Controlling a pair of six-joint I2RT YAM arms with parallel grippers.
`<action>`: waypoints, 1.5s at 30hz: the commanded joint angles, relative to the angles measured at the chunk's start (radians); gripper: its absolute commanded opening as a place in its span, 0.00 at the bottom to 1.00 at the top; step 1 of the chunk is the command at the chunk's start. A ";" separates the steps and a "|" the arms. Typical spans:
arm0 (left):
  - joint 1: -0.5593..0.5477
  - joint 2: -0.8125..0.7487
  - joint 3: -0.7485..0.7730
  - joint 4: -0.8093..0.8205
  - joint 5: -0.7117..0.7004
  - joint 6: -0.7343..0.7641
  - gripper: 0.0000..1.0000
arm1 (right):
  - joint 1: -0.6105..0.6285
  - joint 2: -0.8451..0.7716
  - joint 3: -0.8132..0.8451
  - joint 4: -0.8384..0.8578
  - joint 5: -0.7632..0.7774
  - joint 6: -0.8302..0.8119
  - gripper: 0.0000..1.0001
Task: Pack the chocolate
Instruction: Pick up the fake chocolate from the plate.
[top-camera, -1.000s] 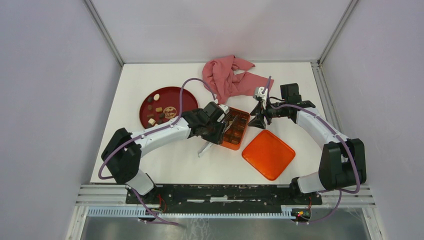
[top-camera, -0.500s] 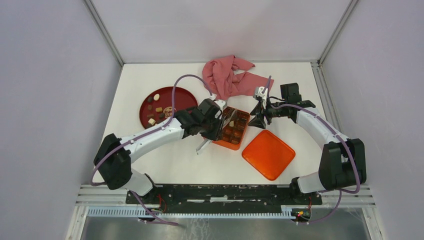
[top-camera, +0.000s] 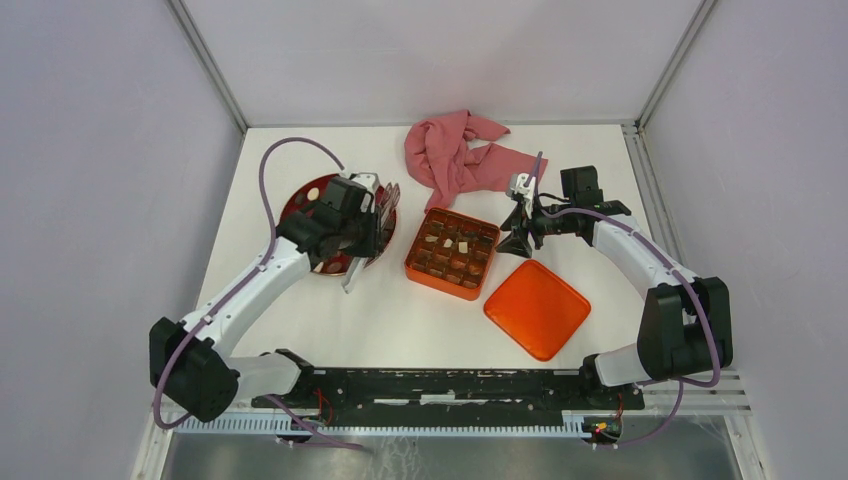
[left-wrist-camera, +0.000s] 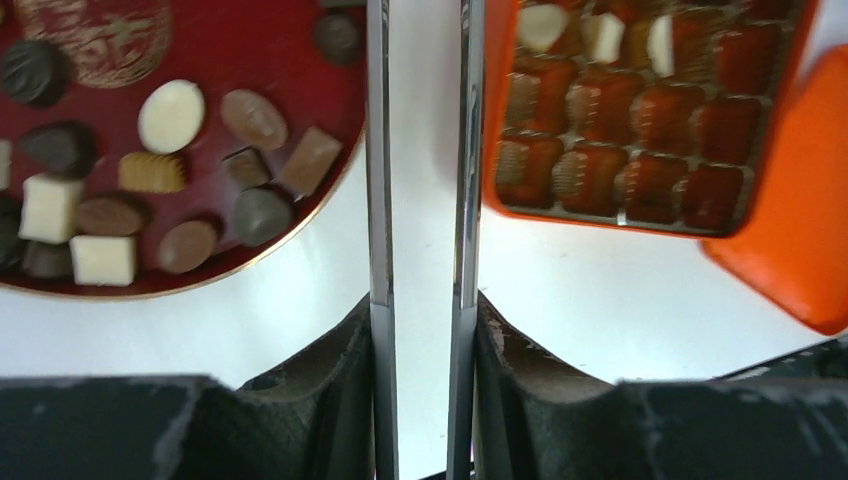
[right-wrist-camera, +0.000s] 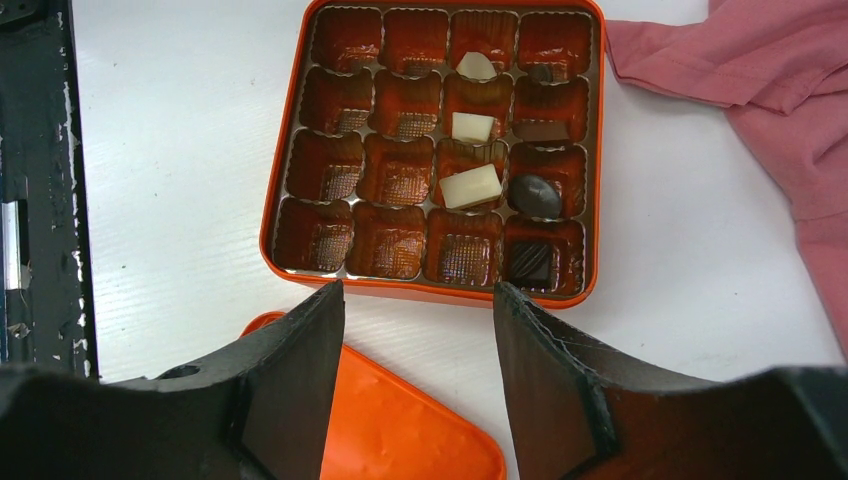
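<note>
Several chocolate pieces (left-wrist-camera: 170, 115), dark, tan and cream, lie on the round dark-red plate (left-wrist-camera: 300, 60). More chocolate sits in the orange gridded tin (right-wrist-camera: 268, 220): three cream pieces (right-wrist-camera: 470, 186) and a few dark ones (right-wrist-camera: 535, 195). My left gripper (left-wrist-camera: 422, 300) is shut on metal tongs (left-wrist-camera: 378, 150). Their two blades stand apart over the bare table between plate and tin; the tips are out of view. In the top view the left gripper (top-camera: 362, 245) hangs over the plate's right edge. My right gripper (right-wrist-camera: 418, 300) stands open and empty just beside the tin (top-camera: 440, 285).
The tin's orange lid (top-camera: 537, 308) lies flat on the table near the right arm, next to the tin. A crumpled pink cloth (top-camera: 455, 155) lies at the back behind the tin. The white table has pale walls at the back and on both sides.
My left arm has swung left with the tongs, from over the tin to the plate's right edge, uncovering the tin. The right arm has not moved.
</note>
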 joint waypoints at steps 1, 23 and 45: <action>0.045 -0.033 -0.037 -0.079 -0.080 0.088 0.39 | -0.003 -0.001 0.036 0.000 -0.029 -0.016 0.62; 0.122 0.052 -0.043 -0.198 -0.079 0.044 0.44 | -0.003 -0.004 0.040 -0.007 -0.028 -0.024 0.62; 0.139 0.123 -0.036 -0.249 -0.114 0.032 0.45 | -0.002 -0.004 0.044 -0.015 -0.031 -0.031 0.63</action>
